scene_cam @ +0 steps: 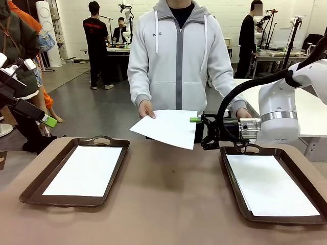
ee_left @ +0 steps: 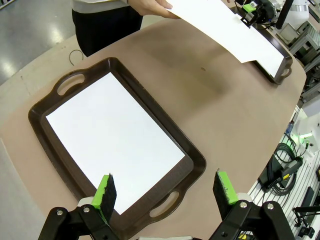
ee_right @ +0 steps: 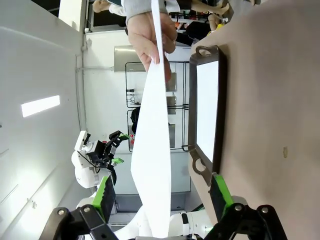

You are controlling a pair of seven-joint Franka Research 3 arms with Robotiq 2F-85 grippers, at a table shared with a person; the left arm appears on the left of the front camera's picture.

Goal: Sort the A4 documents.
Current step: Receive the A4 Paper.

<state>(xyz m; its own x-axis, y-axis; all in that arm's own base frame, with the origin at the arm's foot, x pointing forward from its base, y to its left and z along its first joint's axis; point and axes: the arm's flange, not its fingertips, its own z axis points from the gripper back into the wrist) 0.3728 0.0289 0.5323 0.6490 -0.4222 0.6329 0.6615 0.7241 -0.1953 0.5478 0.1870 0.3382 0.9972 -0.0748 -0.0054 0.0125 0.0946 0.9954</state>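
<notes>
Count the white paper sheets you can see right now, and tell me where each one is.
4: one in the left tray, two overlapping in the right tray, and one held up by the person's hand over the table. Stacked sheets beneath the tray ones could be hidden.

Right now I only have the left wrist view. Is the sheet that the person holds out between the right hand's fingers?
Observer: Yes. In the right wrist view the held sheet runs edge-on between the right hand's two green pads. The jaws are open, not clamped on it.
Operator: Who carries it then?
Observer: The person's hand grips the corner farthest from the right hand. From the front, the sheet is in the air above the table.
Operator: Is there paper in the right tray?
Observer: Yes. The front view shows the right tray with white paper lying flat inside its rim.
</notes>
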